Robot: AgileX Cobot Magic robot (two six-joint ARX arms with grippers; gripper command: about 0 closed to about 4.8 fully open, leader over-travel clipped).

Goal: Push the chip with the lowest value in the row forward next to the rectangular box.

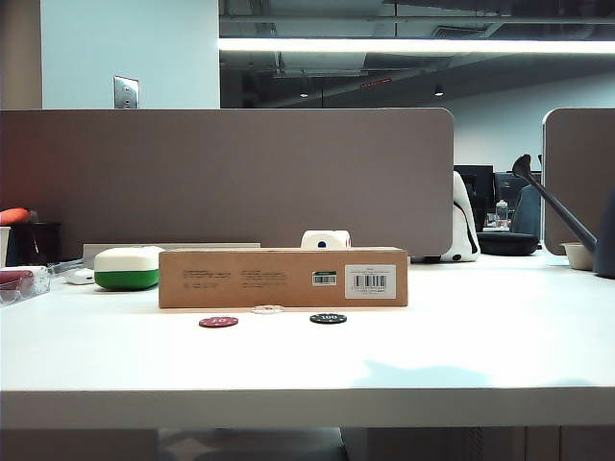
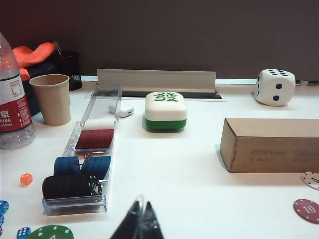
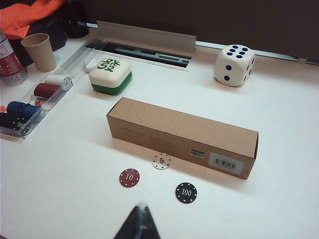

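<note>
The white chip [image 3: 161,161], marked 5, lies close against the front side of the brown rectangular box [image 3: 182,135]. It sits nearer the box than the dark red chip [image 3: 129,178] marked 10 and the black chip [image 3: 186,192] marked 100. My right gripper [image 3: 141,206] is shut and empty, on the near side of the chips, between red and black. My left gripper [image 2: 143,202] is shut and empty, off the box's [image 2: 271,144] left end. The exterior view shows the box [image 1: 283,277] and white chip [image 1: 267,309], but neither gripper.
A white-and-green case [image 3: 110,75] and a large die [image 3: 233,65] stand beyond the box. A clear tray [image 2: 87,164] of stacked chips, a paper cup [image 2: 51,98] and a bottle [image 2: 12,99] are at the left, with small loose dice and a green chip [image 2: 50,233].
</note>
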